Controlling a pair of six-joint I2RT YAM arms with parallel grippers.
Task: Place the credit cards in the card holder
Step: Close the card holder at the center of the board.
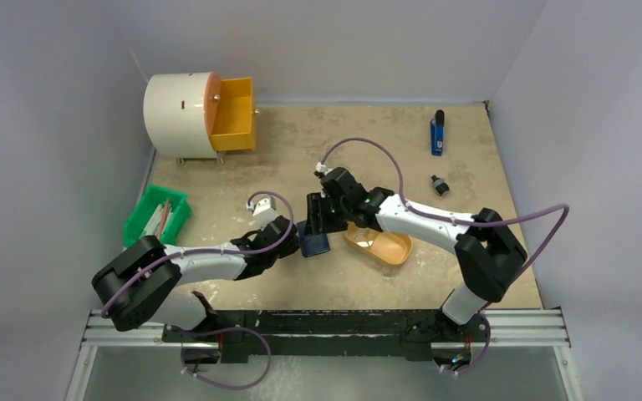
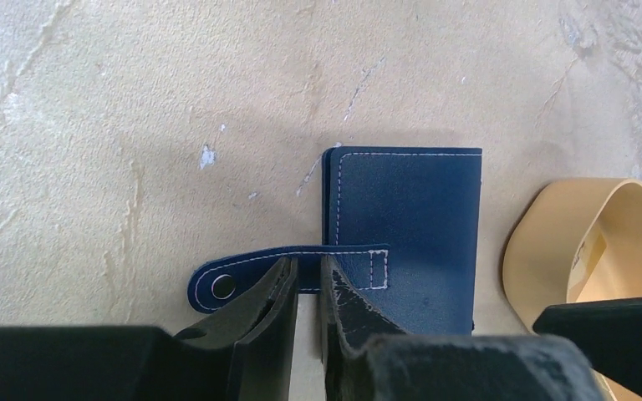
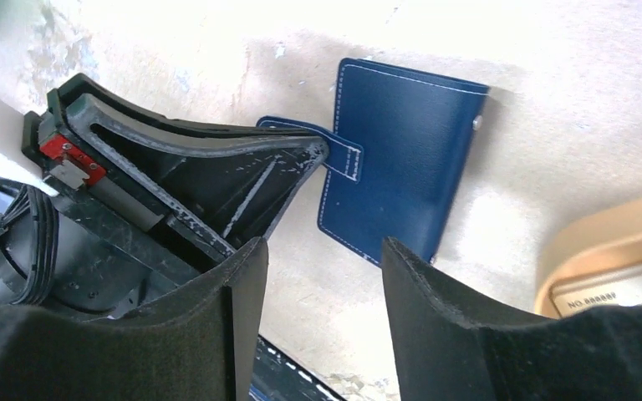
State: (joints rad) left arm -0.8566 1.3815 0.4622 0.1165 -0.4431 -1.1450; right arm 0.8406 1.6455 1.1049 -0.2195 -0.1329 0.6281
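Note:
The navy card holder (image 2: pixel 410 225) lies closed on the tan table, its snap tab (image 2: pixel 242 271) stretched out to the left. My left gripper (image 2: pixel 308 263) has its jaws drawn close with the tab across their tips, pressing down on it. The same holder (image 3: pixel 401 167) shows in the right wrist view, where my right gripper (image 3: pixel 322 251) hovers open above the table just in front of it, nothing between its fingers. From above, both grippers meet at the holder (image 1: pixel 314 244). A pale credit card (image 3: pixel 610 292) lies inside the orange oval tray (image 3: pixel 602 242) right of the holder.
The orange tray (image 1: pixel 389 248) sits just right of the holder. A white drum with an open orange drawer (image 1: pixel 234 113) stands at the back left. A green bin (image 1: pixel 157 217) is at the left. A blue object (image 1: pixel 437 134) and a small black one (image 1: pixel 440 185) lie at the back right.

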